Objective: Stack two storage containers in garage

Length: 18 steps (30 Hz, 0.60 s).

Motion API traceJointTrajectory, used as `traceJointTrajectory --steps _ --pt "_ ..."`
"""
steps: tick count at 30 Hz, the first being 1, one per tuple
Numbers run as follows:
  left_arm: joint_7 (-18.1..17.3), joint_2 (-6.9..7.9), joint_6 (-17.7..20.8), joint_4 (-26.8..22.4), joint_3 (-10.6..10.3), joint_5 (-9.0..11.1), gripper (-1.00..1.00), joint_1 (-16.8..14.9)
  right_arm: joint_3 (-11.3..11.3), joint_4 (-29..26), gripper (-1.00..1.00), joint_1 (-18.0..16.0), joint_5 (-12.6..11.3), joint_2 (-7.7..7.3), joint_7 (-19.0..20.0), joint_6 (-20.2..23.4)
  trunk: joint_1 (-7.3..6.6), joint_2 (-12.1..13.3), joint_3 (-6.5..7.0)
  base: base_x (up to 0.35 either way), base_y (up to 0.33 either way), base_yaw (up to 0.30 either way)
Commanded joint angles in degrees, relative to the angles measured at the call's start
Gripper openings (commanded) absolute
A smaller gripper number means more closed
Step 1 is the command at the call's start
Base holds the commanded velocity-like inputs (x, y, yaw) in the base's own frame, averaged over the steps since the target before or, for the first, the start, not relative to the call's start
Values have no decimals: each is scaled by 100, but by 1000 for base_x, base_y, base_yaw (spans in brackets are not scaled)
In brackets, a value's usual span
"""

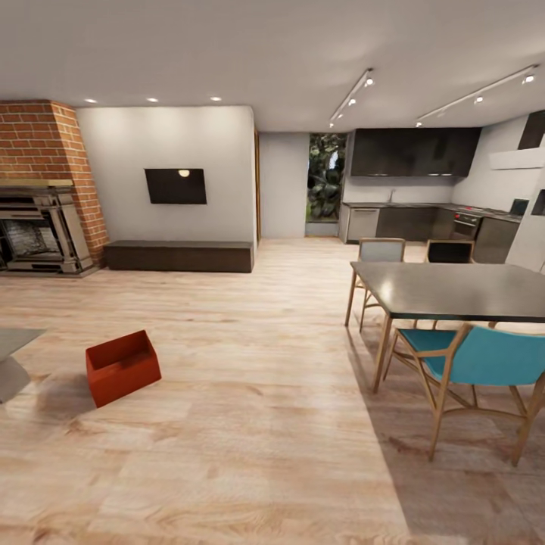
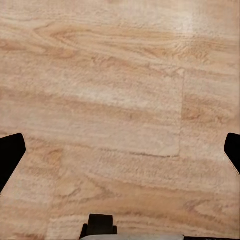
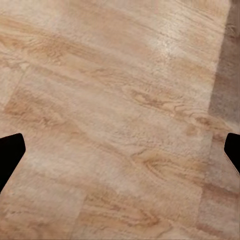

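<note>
One storage container (image 1: 121, 367) sits tilted on the light wood plank floor (image 1: 265, 424) of the living room, near the grey low table (image 1: 14, 356) and well apart from the dining table (image 1: 454, 291). It is judged not yet collected. The left gripper (image 2: 120, 150) and right gripper (image 3: 120, 150) point down at bare planks, fingers spread wide, holding nothing. The head view alone gives the container's position; the wrist views confirm empty jaws
</note>
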Motion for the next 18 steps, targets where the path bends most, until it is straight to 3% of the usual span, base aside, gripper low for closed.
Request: traceJointTrajectory --steps 1,18 --pt "-45 1 0 -7 3 60 100 2 19 2 100 -4 8 -6 -6 -12 4 -2 -5 329 0 0" --pt "-45 1 0 -5 3 60 100 2 19 2 100 -2 7 -5 -6 -12 4 -2 -5 329 0 0"
